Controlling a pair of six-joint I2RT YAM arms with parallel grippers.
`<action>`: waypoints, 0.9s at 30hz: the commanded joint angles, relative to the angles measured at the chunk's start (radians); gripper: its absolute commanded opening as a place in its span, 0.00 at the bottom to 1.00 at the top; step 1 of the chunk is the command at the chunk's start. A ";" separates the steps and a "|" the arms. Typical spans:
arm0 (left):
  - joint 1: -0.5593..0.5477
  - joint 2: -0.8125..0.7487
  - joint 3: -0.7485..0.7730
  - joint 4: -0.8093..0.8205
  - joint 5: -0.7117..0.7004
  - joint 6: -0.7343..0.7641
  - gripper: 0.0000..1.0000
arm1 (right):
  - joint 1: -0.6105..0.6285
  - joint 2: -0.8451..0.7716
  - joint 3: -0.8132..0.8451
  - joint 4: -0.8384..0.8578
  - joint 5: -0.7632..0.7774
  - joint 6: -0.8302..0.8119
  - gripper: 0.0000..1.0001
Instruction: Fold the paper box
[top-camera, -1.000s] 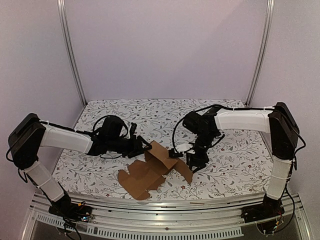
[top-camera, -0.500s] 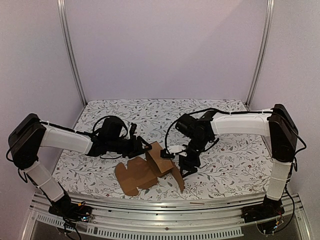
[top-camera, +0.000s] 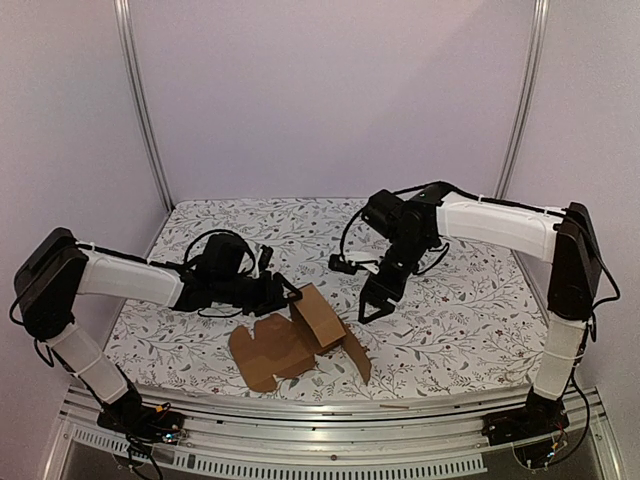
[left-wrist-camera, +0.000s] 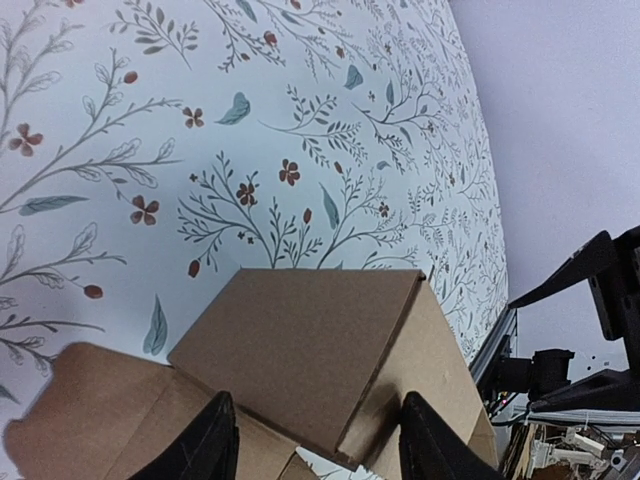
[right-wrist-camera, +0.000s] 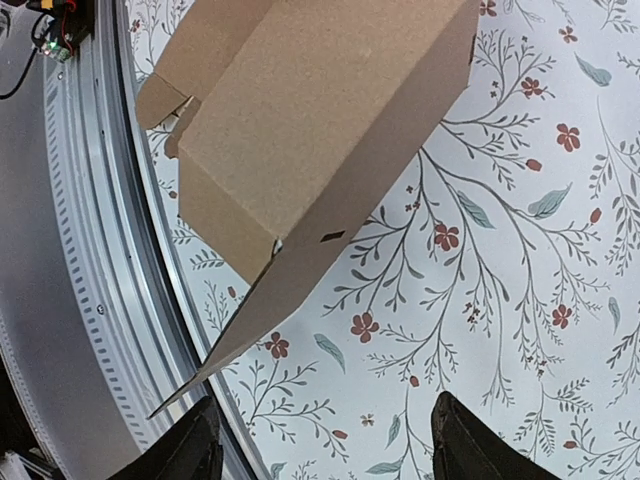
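The paper box (top-camera: 280, 350) is a brown die-cut sheet, partly folded, near the table's front middle. One panel (top-camera: 322, 315) stands up from it. My left gripper (top-camera: 290, 293) is at the raised panel's left edge. In the left wrist view its jaws (left-wrist-camera: 315, 445) stand wide, astride the folded ridge of the box (left-wrist-camera: 300, 340). My right gripper (top-camera: 372, 305) hangs to the right of the box, apart from it. In the right wrist view it (right-wrist-camera: 325, 445) is open and empty above the floral cloth, with the box (right-wrist-camera: 320, 110) ahead of it.
A floral cloth (top-camera: 450, 330) covers the table. An aluminium rail (top-camera: 330, 405) runs along the front edge, close to the box, and shows in the right wrist view (right-wrist-camera: 90, 280). Two metal posts (top-camera: 140, 100) (top-camera: 520, 100) stand at the back corners.
My right gripper has let go of the box's right side and drawn back up. The sheet has slid a little to the left. My left gripper has stayed in place.
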 joint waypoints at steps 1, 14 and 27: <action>-0.012 -0.010 0.010 -0.052 -0.027 0.018 0.54 | 0.009 -0.019 0.026 -0.076 -0.107 0.115 0.72; -0.012 -0.042 0.011 -0.076 -0.065 0.003 0.55 | 0.145 0.002 -0.042 -0.035 0.097 0.253 0.72; -0.014 -0.125 -0.015 -0.105 -0.086 0.014 0.56 | 0.157 0.093 0.043 -0.045 0.156 0.236 0.19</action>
